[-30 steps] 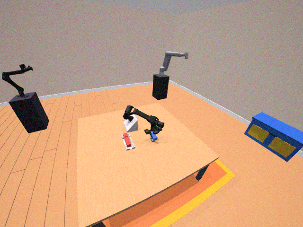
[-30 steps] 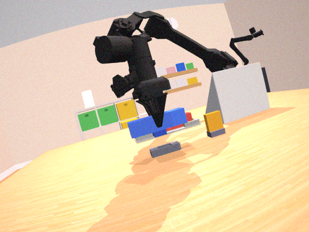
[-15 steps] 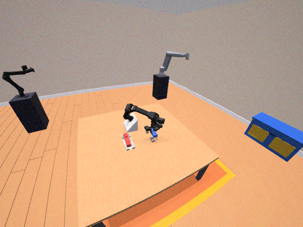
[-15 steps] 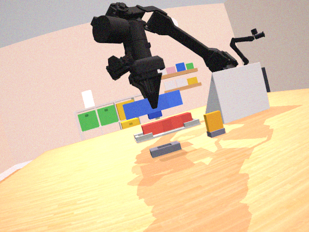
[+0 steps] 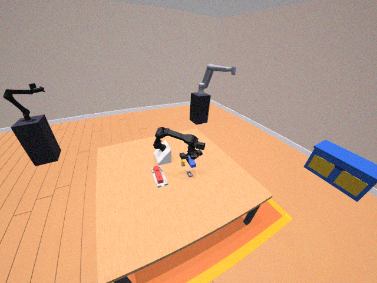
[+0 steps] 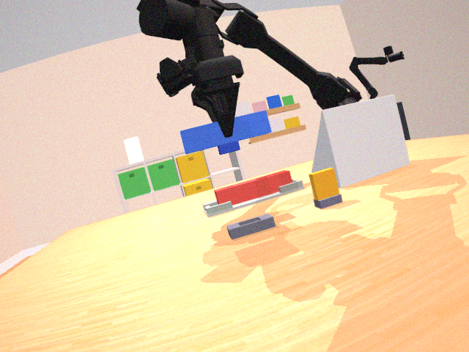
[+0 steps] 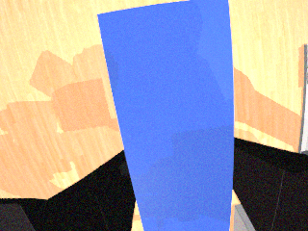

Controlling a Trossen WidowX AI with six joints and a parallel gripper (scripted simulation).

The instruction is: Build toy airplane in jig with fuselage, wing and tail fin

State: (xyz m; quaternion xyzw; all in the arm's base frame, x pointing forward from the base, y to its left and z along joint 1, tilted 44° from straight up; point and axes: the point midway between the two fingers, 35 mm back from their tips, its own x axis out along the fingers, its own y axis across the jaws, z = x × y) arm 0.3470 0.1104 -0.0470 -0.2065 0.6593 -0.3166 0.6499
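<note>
My gripper (image 6: 228,133) (image 7: 175,147) is shut on the blue wing (image 5: 191,163) (image 6: 248,127) (image 7: 173,96), gripped across its middle and held up in the air. The wing's tab (image 6: 229,147) points down. The red fuselage (image 5: 158,174) (image 6: 253,188) lies lengthwise in the white cradle (image 5: 162,184) (image 6: 218,209); its sockets are too small to judge. The yellow tail fin (image 5: 182,162) (image 6: 325,184) stands upright in its small dark holder (image 6: 328,201). The wing hangs above the table, to the side of the cradle.
A dark grey holder (image 5: 189,174) (image 6: 251,226) with a slot in its top sits on the table below the wing. The white wedge-shaped arm mount (image 5: 165,155) (image 6: 369,138) stands behind the cradle and near the tail fin.
</note>
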